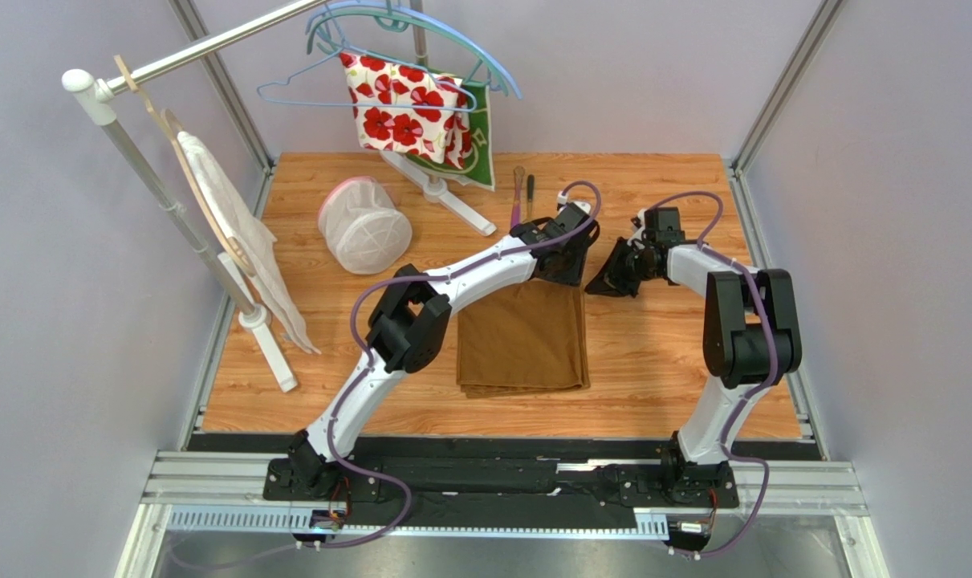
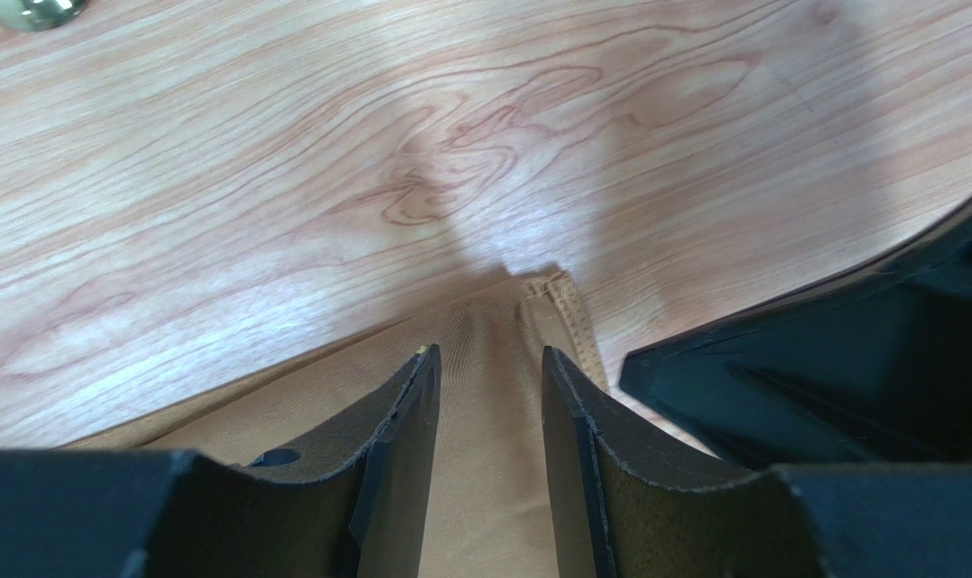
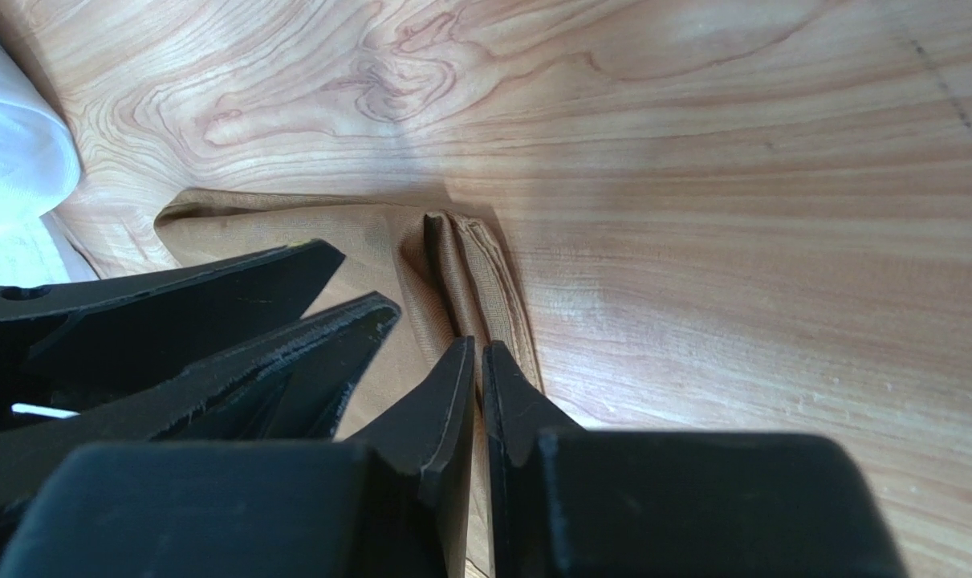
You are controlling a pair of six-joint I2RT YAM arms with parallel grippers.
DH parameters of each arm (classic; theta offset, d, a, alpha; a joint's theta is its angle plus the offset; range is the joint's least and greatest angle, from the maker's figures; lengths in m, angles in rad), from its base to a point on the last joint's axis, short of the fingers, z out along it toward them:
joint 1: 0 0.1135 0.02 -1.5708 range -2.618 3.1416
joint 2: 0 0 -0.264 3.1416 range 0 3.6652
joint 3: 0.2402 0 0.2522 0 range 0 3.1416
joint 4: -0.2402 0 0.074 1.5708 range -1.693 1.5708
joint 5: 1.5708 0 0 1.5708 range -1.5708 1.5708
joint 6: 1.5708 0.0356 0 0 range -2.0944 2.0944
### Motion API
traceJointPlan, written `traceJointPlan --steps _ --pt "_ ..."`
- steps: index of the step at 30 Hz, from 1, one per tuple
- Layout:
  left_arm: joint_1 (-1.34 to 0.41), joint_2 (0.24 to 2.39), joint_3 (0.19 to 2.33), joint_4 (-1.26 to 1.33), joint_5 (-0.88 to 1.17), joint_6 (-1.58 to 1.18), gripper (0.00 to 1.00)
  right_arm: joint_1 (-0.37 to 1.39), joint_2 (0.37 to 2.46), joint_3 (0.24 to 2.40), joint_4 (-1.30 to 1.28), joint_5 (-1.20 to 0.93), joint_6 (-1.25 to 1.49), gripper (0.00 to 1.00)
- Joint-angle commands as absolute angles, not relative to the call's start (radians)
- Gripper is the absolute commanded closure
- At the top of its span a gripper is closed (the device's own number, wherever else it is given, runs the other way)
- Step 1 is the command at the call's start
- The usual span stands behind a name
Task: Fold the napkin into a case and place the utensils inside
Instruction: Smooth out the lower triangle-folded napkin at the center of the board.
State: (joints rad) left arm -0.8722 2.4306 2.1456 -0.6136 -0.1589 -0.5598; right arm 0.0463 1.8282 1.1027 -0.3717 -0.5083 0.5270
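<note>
**Napkin part-folded, both claws at its upper right corner**

Seen from overhead, the golden-brown cloth lies as a flat rectangle on the wooden table, just below the centre of the frame. The left gripper and right gripper meet over its upper right corner, a little right of centre.

In the left wrist view, the left gripper's fingers stand spread. The hemmed corner lies flat on the wood between them, and nothing is clamped. In the right wrist view, the right gripper's fingers are pressed almost together. A raised ridge of hem runs towards their tips, but this claw is closed just beside the napkin's edge, holding nothing.

The utensils lie side by side on bare wood in the upper centre of the overhead frame, above the cloth and not touching it. The purple-handled spoon is on the left and the dark-handled utensil on the right.

Folding appears to be the step in hand, since the rectangle is far too wide to serve as a case and nothing has been loaded. The next move likely calls for pinching the edge and carrying it across towards the left of the frame to narrow the cloth. The spread claw would either take its own hold on the corner or press the layers down. The layers underneath may shift as the edge travels.
</note>
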Motion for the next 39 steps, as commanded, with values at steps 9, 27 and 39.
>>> traceJointPlan --steps 9,27,39 --pt "-0.89 2.49 2.226 -0.601 -0.167 -0.61 0.56 0.046 1.855 1.124 -0.282 -0.56 0.545 0.94" --pt "-0.89 2.456 2.211 -0.601 -0.164 -0.583 1.0 0.052 1.956 1.129 -0.241 -0.565 0.557 0.98" --pt "-0.9 2.382 2.195 -0.574 -0.127 -0.609 1.0 0.055 1.951 1.118 -0.258 -0.543 0.557 0.98"
